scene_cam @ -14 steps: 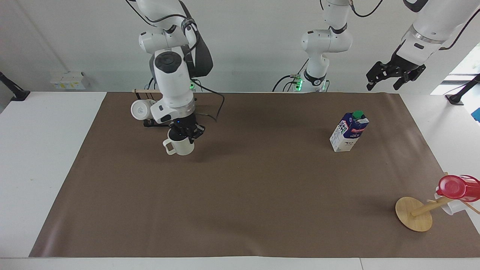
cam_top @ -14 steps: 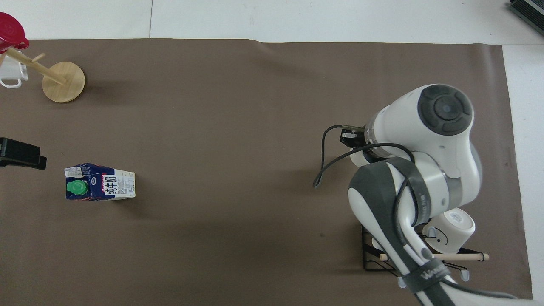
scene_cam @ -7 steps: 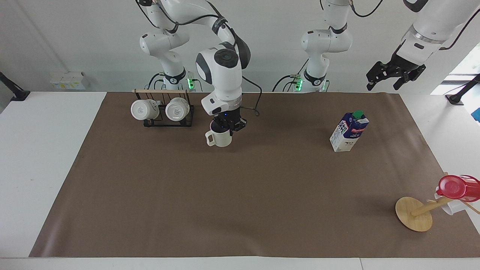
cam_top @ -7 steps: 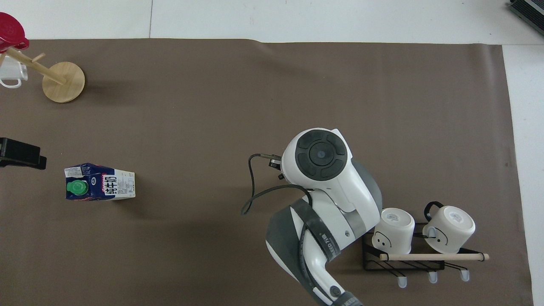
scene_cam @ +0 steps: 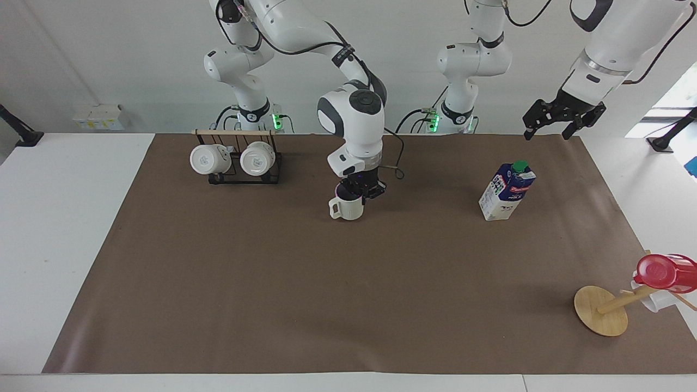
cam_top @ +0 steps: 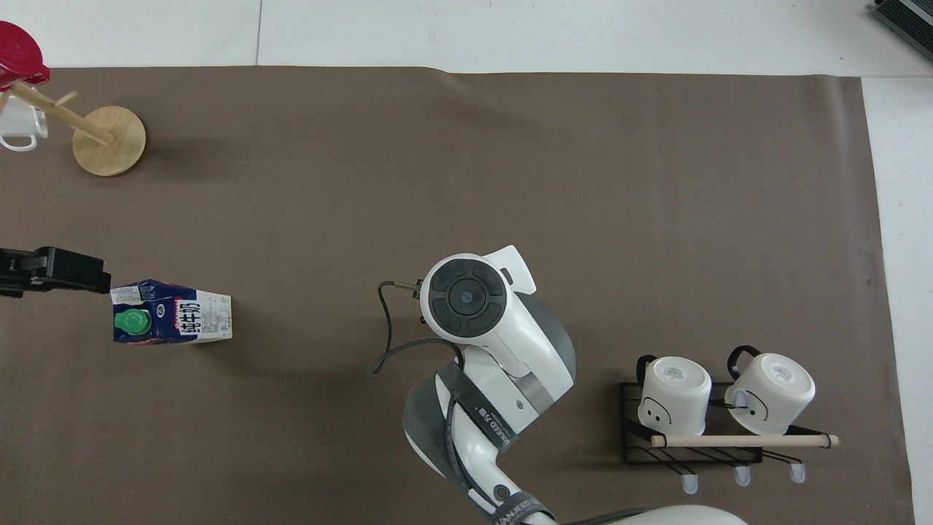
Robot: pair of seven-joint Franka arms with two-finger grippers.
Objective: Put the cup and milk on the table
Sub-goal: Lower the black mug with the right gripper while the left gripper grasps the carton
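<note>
The cup [scene_cam: 348,208], cream-white with a dark inside, hangs upright by its rim from my right gripper [scene_cam: 360,189], which is shut on it low over the middle of the table's brown paper [scene_cam: 348,305]. I cannot tell whether the cup touches the paper. In the overhead view the right arm [cam_top: 466,299] hides the cup. The milk [scene_cam: 507,190] stands upright on the paper toward the left arm's end and also shows in the overhead view [cam_top: 171,312]. My left gripper [scene_cam: 549,126] is open and empty, high in the air; in the overhead view [cam_top: 87,270] it is just beside the milk.
A black rack with two white mugs [scene_cam: 234,160] stands near the right arm's base; it also shows in the overhead view [cam_top: 718,408]. An upright wooden mug tree [scene_cam: 601,310] with a red cup [scene_cam: 661,272] stands at the left arm's end, farther from the robots.
My right gripper carried the cup from beside the rack to over the table's middle, toward the milk. My left gripper shifted a little toward the milk.
</note>
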